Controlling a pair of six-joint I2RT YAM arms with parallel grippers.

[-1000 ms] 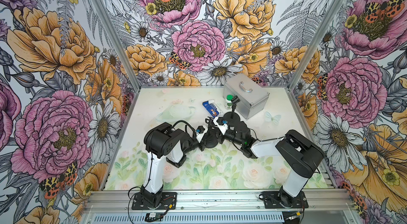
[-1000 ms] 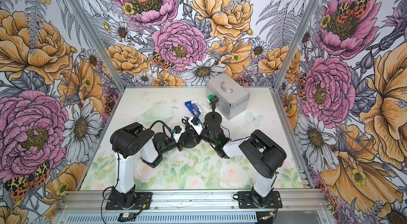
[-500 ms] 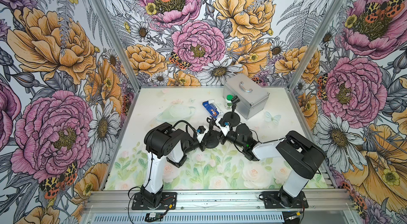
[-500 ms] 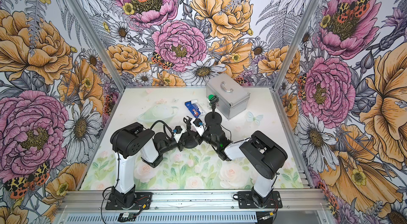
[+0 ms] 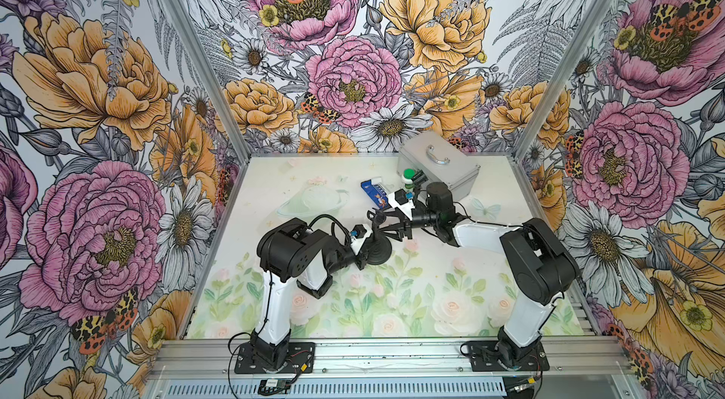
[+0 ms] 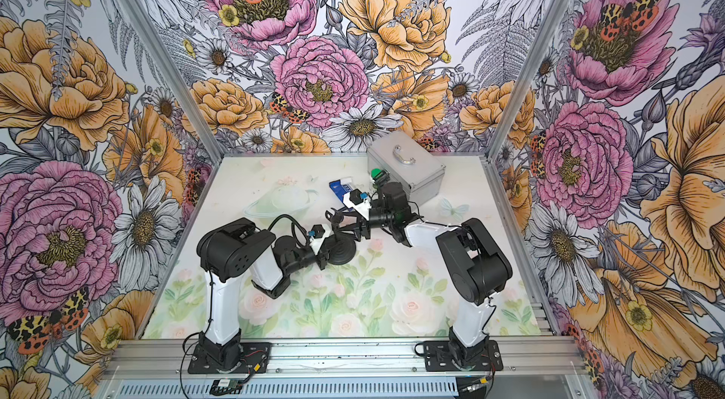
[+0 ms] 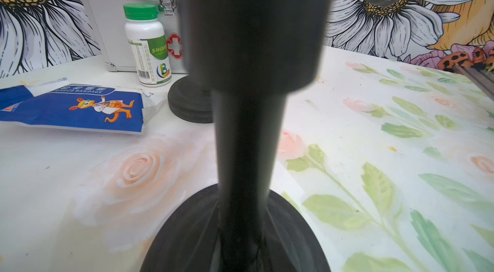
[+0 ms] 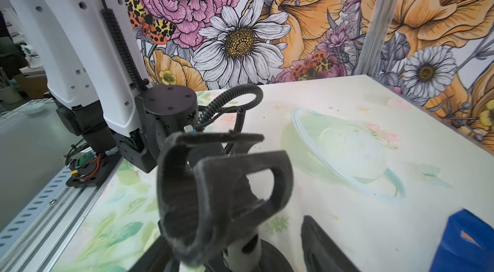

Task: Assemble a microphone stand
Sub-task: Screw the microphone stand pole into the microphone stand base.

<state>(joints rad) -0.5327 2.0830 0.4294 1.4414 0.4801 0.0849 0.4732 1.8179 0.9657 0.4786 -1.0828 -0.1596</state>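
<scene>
Having spread its jaws since a second ago, the right gripper (image 5: 386, 226) is now closing them at the clip (image 8: 227, 190) atop the stand (image 5: 378, 251), upright on the table (image 5: 431, 291) with the left gripper (image 5: 367, 250) clamped on its pole (image 7: 246, 137), so the clip looks seated.

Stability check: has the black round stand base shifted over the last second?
No. The black round stand base sits in the same place, beside the printed pink rose, no nearer the silver metal case.

The flower-printed bench (image 5: 431, 299) carries a silver case (image 5: 439, 169), a green-capped bottle (image 5: 408, 177), a blue bandage packet (image 5: 372, 192), a black stand base (image 5: 379, 252) and a 2nd base (image 7: 187, 102).
</scene>
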